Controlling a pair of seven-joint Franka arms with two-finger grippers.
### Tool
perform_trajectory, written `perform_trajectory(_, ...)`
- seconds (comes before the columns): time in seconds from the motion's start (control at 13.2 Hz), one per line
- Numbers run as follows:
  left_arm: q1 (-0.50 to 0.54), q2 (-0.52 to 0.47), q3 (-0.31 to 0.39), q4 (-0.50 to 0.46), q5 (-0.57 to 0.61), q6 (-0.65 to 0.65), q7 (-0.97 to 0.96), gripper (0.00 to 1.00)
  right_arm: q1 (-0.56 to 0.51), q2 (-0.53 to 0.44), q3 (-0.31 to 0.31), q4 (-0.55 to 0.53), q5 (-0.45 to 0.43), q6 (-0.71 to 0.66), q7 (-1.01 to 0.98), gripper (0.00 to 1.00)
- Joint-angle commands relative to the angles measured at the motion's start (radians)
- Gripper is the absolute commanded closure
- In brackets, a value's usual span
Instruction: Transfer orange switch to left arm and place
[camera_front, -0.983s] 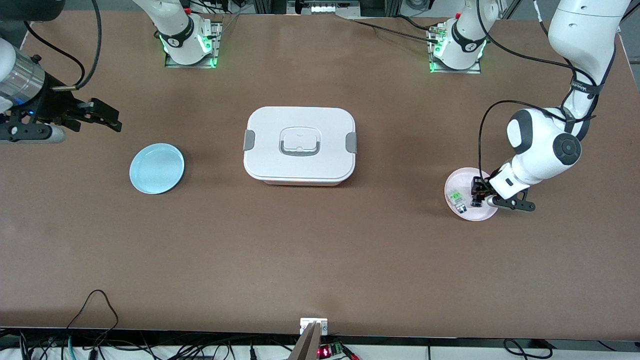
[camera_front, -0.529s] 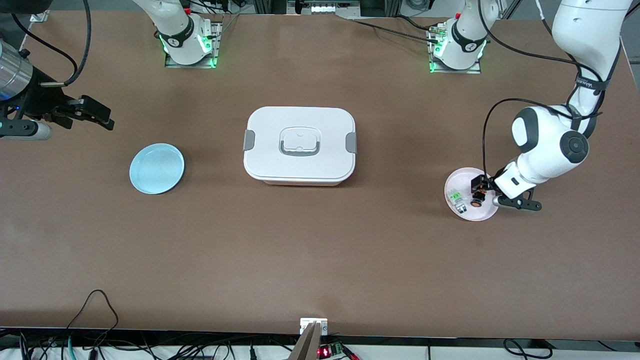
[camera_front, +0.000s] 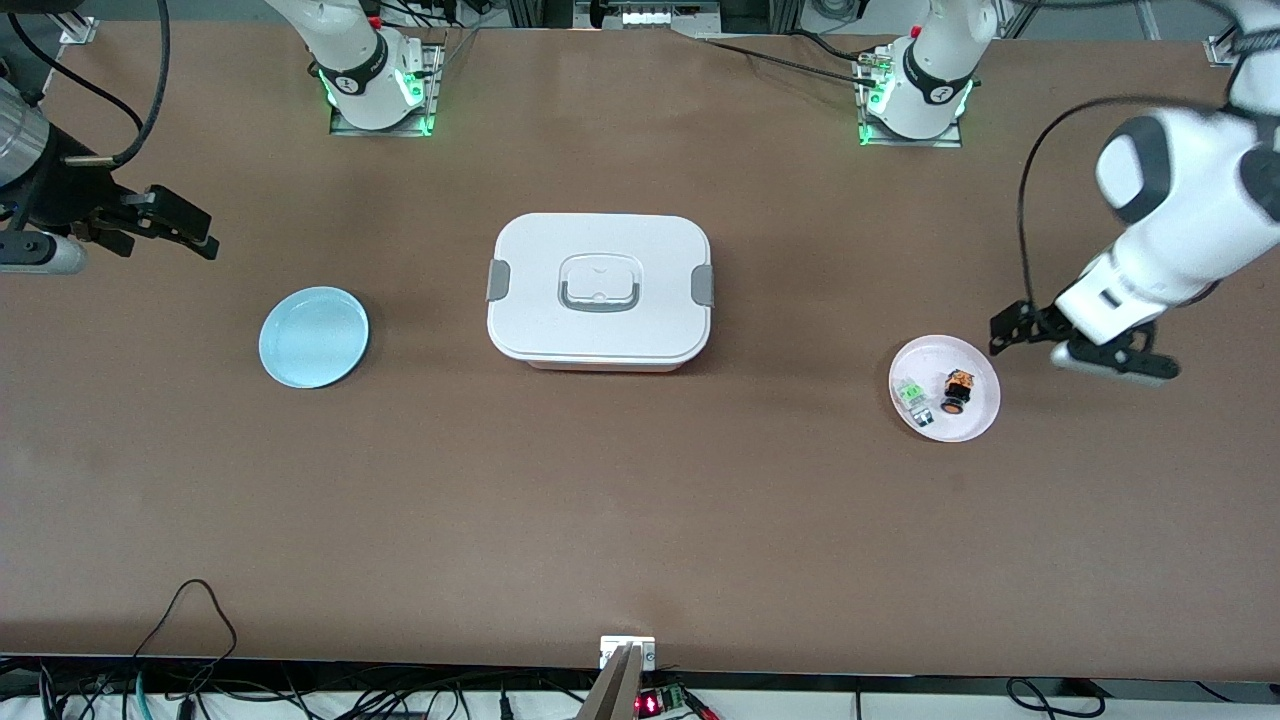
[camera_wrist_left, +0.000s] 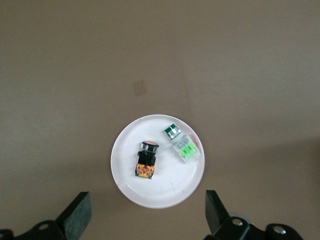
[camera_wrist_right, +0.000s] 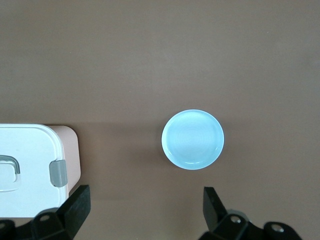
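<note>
A robotics lab: bolted arm bases (camera_front: 378, 85), brown test table (camera_front: 640, 520), tangled cables (camera_front: 200, 690) along its edge.

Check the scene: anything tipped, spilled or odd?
Only the orange switch: it lies on its side on the pink plate beside the green-and-clear component. Nothing spilled; the box sits closed and square, the blue plate is bare.
</note>
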Motion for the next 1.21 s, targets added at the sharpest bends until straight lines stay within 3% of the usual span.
perform_trajectory(0.0, -0.002, -0.055, -0.003, 0.178, 0.038, -0.255, 0.009, 0.0, 0.001, 0.0, 0.005, 0.027, -0.027, -0.054, 0.006, 0.0)
perform_trajectory(0.15, -0.002, -0.055, -0.005, 0.319, 0.092, -0.401, 0.012, 0.0, 0.001, 0.0, 0.005, 0.049, -0.031, -0.065, 0.001, 0.0)
perform_trajectory(0.3, -0.031, -0.055, -0.005, 0.381, 0.136, -0.447, 0.014, 0.0, -0.001, 0.011, 0.004, 0.093, -0.029, -0.088, 0.0, 0.0)
perform_trajectory(0.45, -0.032, -0.053, -0.028, 0.386, 0.154, -0.451, 0.012, 0.0, 0.001, 0.017, 0.004, 0.095, -0.029, -0.096, 0.006, 0.0)
perform_trajectory(1.13, -0.015, -0.055, -0.014, 0.389, 0.121, -0.452, -0.005, 0.0, 0.002, 0.03, 0.004, 0.095, -0.07, -0.1, 0.007, 0.0)
